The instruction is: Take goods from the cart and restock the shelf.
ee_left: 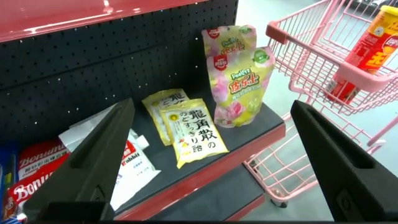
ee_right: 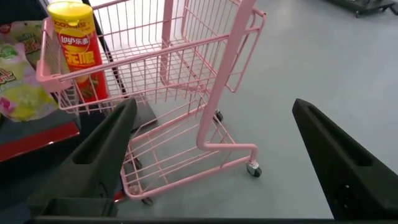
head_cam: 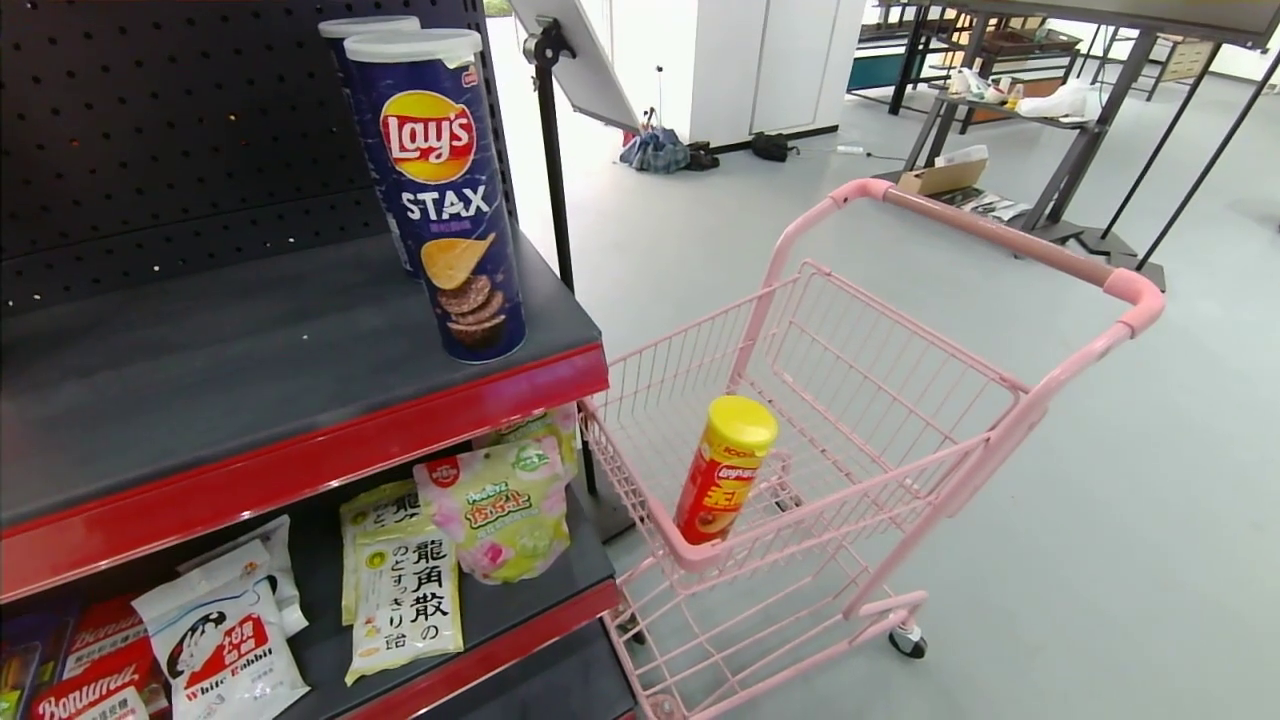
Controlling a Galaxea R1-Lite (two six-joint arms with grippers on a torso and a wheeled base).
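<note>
The yellow can (head_cam: pixel 725 470) stands upright in the cart (head_cam: pixel 985 232), tucked into the basket corner nearest the shelf (head_cam: pixel 300 460); I'd say it sits there so the wire walls keep it standing and an arm can come down on its lid. It is the one item I can see in the basket, so the restocking looks nearly done. Two blue cans (head_cam: pixel 450 200) stand one behind the other at the right end of the top board, close to the red lip; the board beside them seems the natural spot for the yellow one. Sweet bags (head_cam: pixel 500 510) lie on the tier below. The left gripper (ee_left: pixel 211 109) hangs before that lower tier, fingers wide apart, holding nothing; the right gripper (ee_right: pixel 214 102) hangs beside the cart over the floor, likewise spread and unladen, the better placed of the two for the grab.
</note>
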